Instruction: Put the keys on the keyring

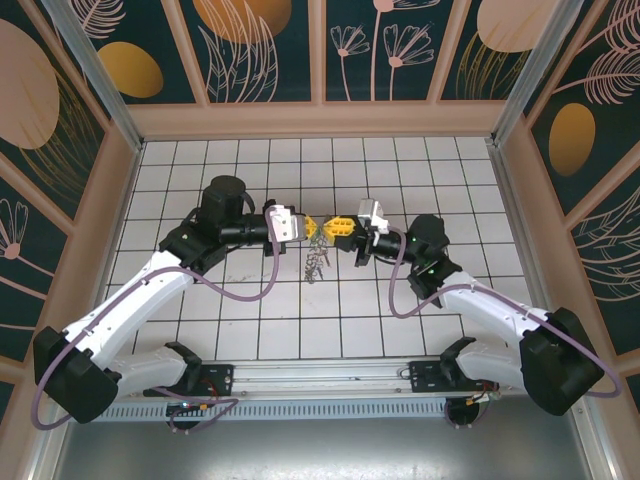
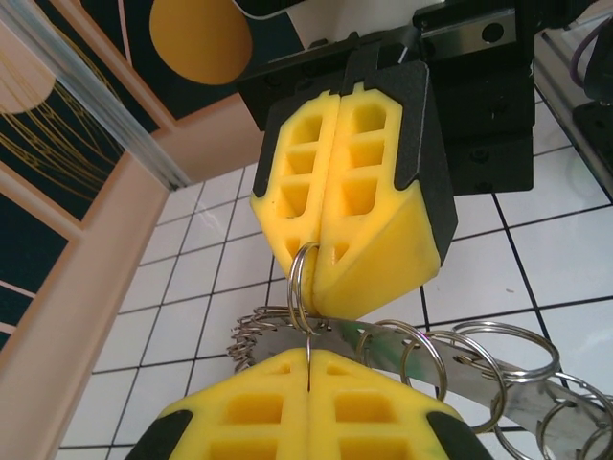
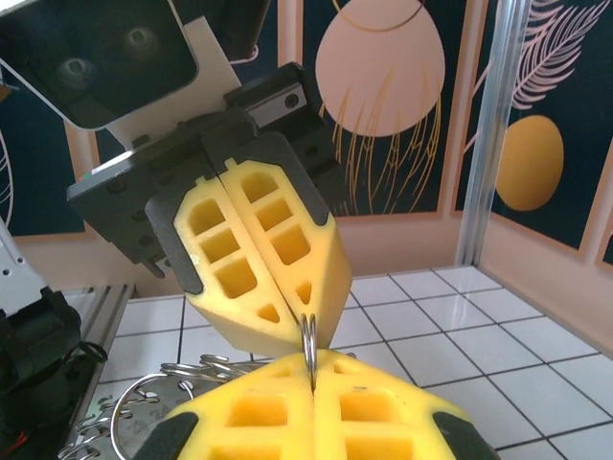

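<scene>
My left gripper (image 1: 316, 226) and right gripper (image 1: 341, 225) meet tip to tip above the middle of the tiled table. Both are shut on the same small silver split ring (image 2: 300, 287), one from each side. In the right wrist view that ring (image 3: 308, 335) stands upright between my right gripper (image 3: 313, 372) and the left gripper (image 3: 299, 321). The ring belongs to the keyring (image 1: 317, 262), a floppy silvery tangle of rings that hangs below the fingers. Its loops (image 2: 460, 359) and a flat metal strip (image 2: 383, 350) lie just behind my left gripper (image 2: 308, 362). The keys are hidden in that tangle.
A white tiled floor (image 1: 300, 310) lies under the arms, boxed in by patterned walls (image 1: 260, 50) at the back and on both sides. A metal rail (image 1: 320, 375) runs along the near edge. Purple cables (image 1: 245, 290) loop beside each arm.
</scene>
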Robot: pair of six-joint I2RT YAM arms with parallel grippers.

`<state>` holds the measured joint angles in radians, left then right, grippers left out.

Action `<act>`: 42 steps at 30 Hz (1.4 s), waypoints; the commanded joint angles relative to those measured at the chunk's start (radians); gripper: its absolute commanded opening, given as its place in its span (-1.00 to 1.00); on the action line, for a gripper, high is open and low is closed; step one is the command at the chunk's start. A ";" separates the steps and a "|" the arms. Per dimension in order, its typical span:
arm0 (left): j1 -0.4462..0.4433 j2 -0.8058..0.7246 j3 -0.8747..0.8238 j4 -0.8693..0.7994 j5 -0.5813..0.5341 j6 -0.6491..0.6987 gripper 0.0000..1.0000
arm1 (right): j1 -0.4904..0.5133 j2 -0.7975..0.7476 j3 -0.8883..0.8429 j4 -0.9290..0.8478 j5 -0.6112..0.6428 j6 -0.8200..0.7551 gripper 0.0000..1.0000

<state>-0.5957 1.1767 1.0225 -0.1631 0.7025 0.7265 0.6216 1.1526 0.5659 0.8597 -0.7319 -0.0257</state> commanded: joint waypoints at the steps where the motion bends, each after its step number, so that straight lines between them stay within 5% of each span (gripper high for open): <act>1: 0.008 0.023 -0.013 -0.035 0.037 -0.018 -0.81 | -0.010 -0.020 0.002 0.235 0.045 0.069 -1.00; 6: 0.009 0.018 -0.022 0.081 0.104 -0.134 -0.36 | 0.010 0.000 0.005 0.236 0.053 0.055 -1.00; 16: 0.009 -0.056 0.048 0.033 0.019 -0.181 -0.11 | 0.018 -0.019 0.083 -0.124 -0.030 -0.230 -1.00; 20: 0.009 -0.050 0.069 -0.048 0.007 -0.135 -0.27 | 0.019 -0.015 0.093 -0.153 -0.047 -0.256 -1.00; 35: 0.008 0.022 0.052 -0.051 0.086 -0.141 -0.36 | 0.033 -0.007 0.121 -0.149 -0.060 -0.244 -1.00; 42: 0.009 0.023 0.056 -0.079 0.094 -0.114 -1.00 | 0.038 -0.002 0.123 -0.143 -0.054 -0.239 -1.00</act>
<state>-0.5877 1.1961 1.0721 -0.2161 0.7746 0.5953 0.6476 1.1545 0.6506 0.6518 -0.7605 -0.2634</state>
